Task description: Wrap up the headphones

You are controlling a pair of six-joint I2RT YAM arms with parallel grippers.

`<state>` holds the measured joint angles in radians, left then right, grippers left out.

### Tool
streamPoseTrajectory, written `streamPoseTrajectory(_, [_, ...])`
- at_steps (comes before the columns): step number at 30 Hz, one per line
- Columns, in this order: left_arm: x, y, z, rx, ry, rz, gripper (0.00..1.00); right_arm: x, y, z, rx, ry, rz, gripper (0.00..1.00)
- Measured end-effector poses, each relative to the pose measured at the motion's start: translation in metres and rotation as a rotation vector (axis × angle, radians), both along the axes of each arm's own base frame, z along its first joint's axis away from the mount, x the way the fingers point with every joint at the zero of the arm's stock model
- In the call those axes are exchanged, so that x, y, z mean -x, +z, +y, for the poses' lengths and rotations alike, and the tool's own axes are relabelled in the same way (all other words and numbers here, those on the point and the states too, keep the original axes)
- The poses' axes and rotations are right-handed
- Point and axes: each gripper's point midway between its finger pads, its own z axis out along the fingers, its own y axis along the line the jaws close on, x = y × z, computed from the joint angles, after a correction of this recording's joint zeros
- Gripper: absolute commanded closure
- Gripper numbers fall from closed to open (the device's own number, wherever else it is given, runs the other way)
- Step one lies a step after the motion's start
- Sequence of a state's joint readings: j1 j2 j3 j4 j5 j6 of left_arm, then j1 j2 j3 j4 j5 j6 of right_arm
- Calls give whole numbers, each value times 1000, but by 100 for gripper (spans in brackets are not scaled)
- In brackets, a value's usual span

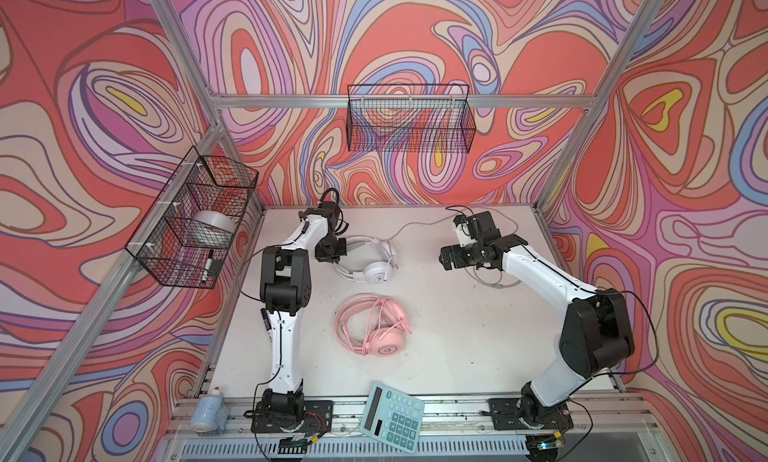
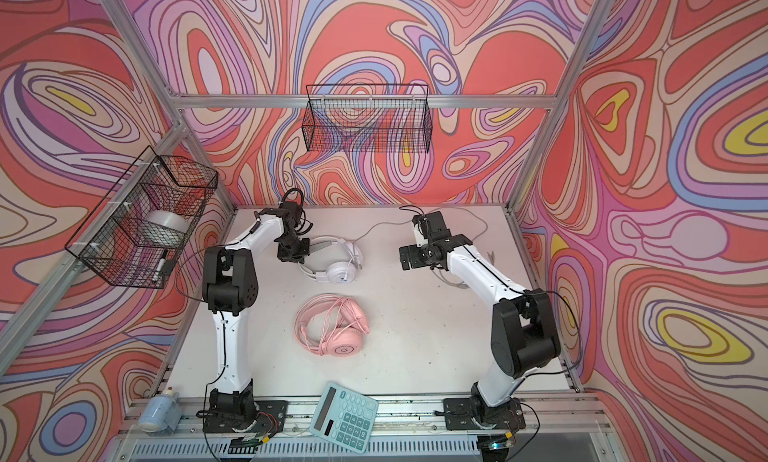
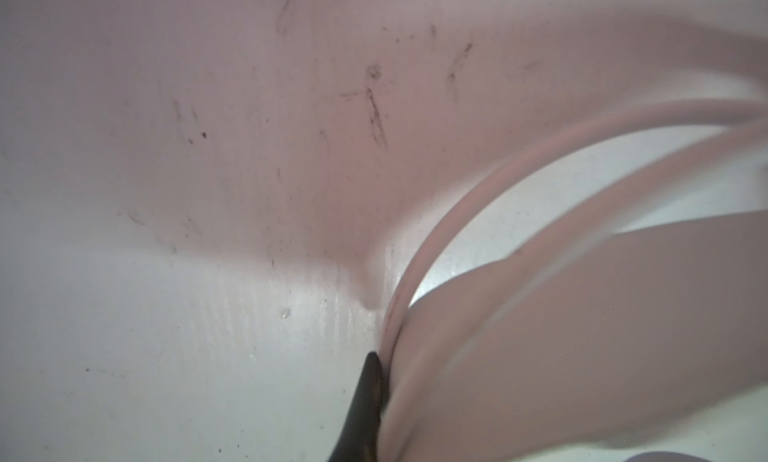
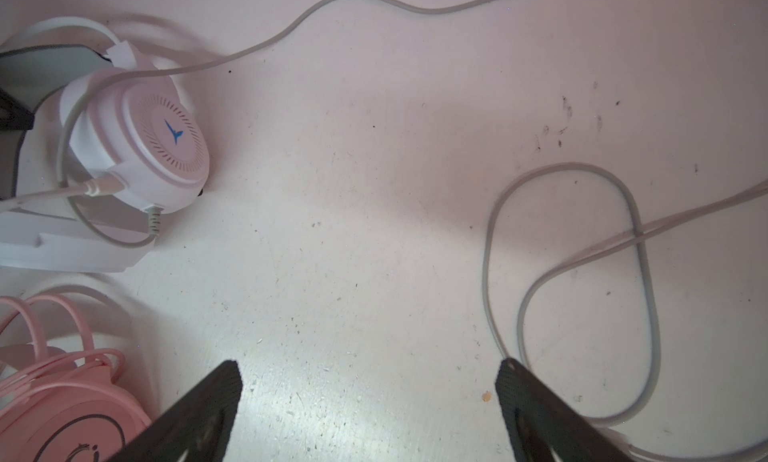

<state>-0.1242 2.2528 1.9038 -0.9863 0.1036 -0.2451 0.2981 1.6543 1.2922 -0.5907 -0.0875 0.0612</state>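
Counting the task items gives two headsets on the white bench (image 1: pixel 457 339). One white over-ear headset with a grey-lined headband (image 1: pixel 374 266) lies toward the rear. One all-pink over-ear headset (image 1: pixel 376 329) lies nearer the front, apart from it, with its cable looped over it.

The white headset's greyish cable (image 4: pixel 573 164) trails across the bench and loops under the right arm.

The left hand (image 1: pixel 338 250) is closed on the white headset's headband. Only one black finger (image 3: pixel 368 397) shows in the wrist view, against the pale band. The right hand (image 4: pixel 370 368) hovers with its fingers wide apart, holding nothing.

A blue bird-shaped logo (image 4: pixel 174 131) marks the white earcup.

One black wire basket (image 1: pixel 409 119) hangs at the rear. A second black wire basket (image 1: pixel 166 247) at the left holds a tape roll (image 1: pixel 212 227).

One teal calculator (image 1: pixel 392 416) sits at the front edge; its key legends are too small to read.
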Motion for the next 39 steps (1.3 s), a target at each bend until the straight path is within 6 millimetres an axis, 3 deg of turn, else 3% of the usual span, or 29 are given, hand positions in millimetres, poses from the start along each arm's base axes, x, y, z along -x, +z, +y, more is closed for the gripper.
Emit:
streamPoseTrajectory(3, [0, 23, -7, 41, -30, -29, 100, -3, 1, -8, -26, 3, 1, 1])
streamPoseTrajectory(7, [-9, 71, -20, 111, -72, -127, 100, -12, 9, -9, -54, 33, -42, 2])
streamPoseTrajectory(12, [-4, 137, -32, 189, -131, -254, 100, -25, 26, 8, -84, 154, -158, 1])
streamPoseTrajectory(15, [6, 162, -35, 210, -161, -290, 100, -32, 33, 20, -101, 250, -258, 2])
streamPoseTrajectory(20, [23, 183, -40, 239, -192, -304, 100, -32, 27, 34, -94, 392, -375, 2])
streamPoseTrajectory(26, [38, 199, -43, 263, -210, -320, 100, -46, 46, 56, -101, 557, -562, 2])
streamPoseTrajectory(32, [47, 207, -44, 266, -213, -325, 100, -47, 47, 79, -170, 694, -662, 2])
streamPoseTrajectory(35, [48, 206, -44, 268, -209, -318, 100, -47, 41, 90, -202, 735, -674, 3])
streamPoseTrajectory(39, [49, 206, -45, 276, -202, -312, 100, -57, 15, 100, -246, 727, -618, 6])
